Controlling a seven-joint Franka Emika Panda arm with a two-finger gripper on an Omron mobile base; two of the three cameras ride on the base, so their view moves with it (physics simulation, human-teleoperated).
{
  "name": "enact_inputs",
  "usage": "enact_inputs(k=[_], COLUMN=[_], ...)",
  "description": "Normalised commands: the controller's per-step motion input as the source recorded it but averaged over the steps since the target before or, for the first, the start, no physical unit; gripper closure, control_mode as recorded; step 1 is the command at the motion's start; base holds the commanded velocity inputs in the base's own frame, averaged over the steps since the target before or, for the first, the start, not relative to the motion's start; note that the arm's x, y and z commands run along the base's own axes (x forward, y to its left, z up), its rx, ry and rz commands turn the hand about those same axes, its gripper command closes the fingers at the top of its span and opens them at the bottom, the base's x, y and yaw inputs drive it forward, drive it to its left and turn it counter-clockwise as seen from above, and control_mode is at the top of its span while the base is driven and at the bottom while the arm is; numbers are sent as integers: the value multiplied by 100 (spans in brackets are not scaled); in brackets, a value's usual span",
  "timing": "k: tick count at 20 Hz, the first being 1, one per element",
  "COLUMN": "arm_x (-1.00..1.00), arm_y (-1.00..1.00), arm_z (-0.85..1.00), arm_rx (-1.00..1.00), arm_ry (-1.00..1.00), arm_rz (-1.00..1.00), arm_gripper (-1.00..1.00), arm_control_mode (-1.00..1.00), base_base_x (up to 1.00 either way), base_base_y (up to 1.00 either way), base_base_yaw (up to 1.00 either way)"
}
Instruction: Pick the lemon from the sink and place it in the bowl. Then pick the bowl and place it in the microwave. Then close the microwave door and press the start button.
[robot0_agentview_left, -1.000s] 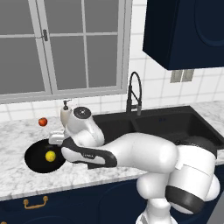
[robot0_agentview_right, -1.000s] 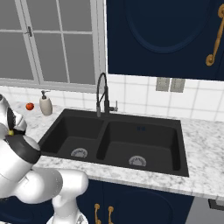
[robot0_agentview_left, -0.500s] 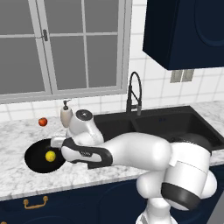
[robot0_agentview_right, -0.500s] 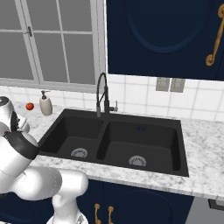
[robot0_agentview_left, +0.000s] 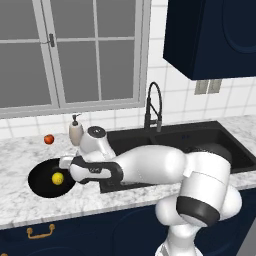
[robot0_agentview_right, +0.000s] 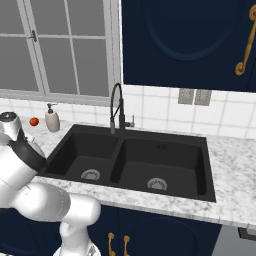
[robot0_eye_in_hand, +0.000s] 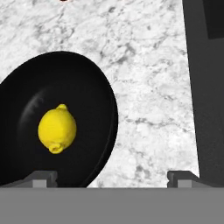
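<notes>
The yellow lemon (robot0_agentview_left: 57, 178) (robot0_eye_in_hand: 57, 129) lies inside the wide black bowl (robot0_agentview_left: 40, 183) (robot0_eye_in_hand: 81, 78), which stands on the marble counter left of the black sink (robot0_agentview_left: 200, 142) (robot0_agentview_right: 135, 160). My gripper (robot0_agentview_left: 67, 170) (robot0_eye_in_hand: 113, 177) hangs just above the bowl's right rim, open wide and holding nothing. In the hand view one fingertip sits over the bowl and the other over bare counter, with the lemon off to the left of the gap. The microwave and its door are out of view.
A small red-orange fruit (robot0_agentview_left: 49, 139) (robot0_agentview_right: 34, 121) and a soap dispenser (robot0_agentview_left: 76, 131) (robot0_agentview_right: 52, 120) stand behind the bowl by the window. The black spring faucet (robot0_agentview_left: 152, 107) (robot0_agentview_right: 116, 107) rises behind the sink. Dark blue cabinets hang overhead at the right.
The hand has crept slightly over the bowl's right side. Lemon and bowl have stayed put, and the gripper has stayed open.
</notes>
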Motion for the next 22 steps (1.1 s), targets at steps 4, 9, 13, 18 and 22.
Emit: enact_inputs(k=[4,9,13,18,22], arm_x=[31,23,19,13,7], arm_y=[11,15,19,18,24], arm_z=[-24,-30,-26,-25,-26], arm_rx=[0,0,0,0,-1], arm_ry=[9,9,7,4,2], arm_rz=[0,0,0,0,0], arm_gripper=[-100,-100,-100,-100,100], arm_control_mode=[-100,-100,-100,-100,-100], base_base_x=[0,0,0,0,0], base_base_y=[0,0,0,0,0], base_base_yaw=[0,0,0,0,0])
